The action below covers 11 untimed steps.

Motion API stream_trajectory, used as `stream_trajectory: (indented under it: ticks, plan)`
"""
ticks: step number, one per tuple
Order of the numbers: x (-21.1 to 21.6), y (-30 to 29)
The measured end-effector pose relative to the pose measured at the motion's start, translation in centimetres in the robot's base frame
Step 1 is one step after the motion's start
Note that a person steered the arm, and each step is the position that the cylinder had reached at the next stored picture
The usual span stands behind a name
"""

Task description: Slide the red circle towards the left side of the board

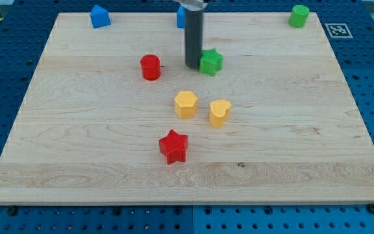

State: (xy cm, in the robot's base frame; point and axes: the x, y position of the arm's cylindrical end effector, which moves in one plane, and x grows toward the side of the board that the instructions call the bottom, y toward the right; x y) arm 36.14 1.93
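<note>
The red circle [150,67] is a short red cylinder in the upper middle of the wooden board [76,143]. My tip [193,65] rests on the board to the red circle's right, about a block's width away from it. The tip touches or nearly touches the left side of a green star block [211,62]. The dark rod rises from the tip to the view's top edge.
A blue block [99,16] sits at the top left. Another blue block [181,17] is partly hidden behind the rod. A green block [299,15] sits at the top right. Two yellow blocks [186,104] [219,112] and a red star [173,146] lie lower in the middle.
</note>
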Motion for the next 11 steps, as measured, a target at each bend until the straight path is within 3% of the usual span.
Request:
stream_trajectory:
  ticks: [11]
  plan:
    - [0.8, -21.2]
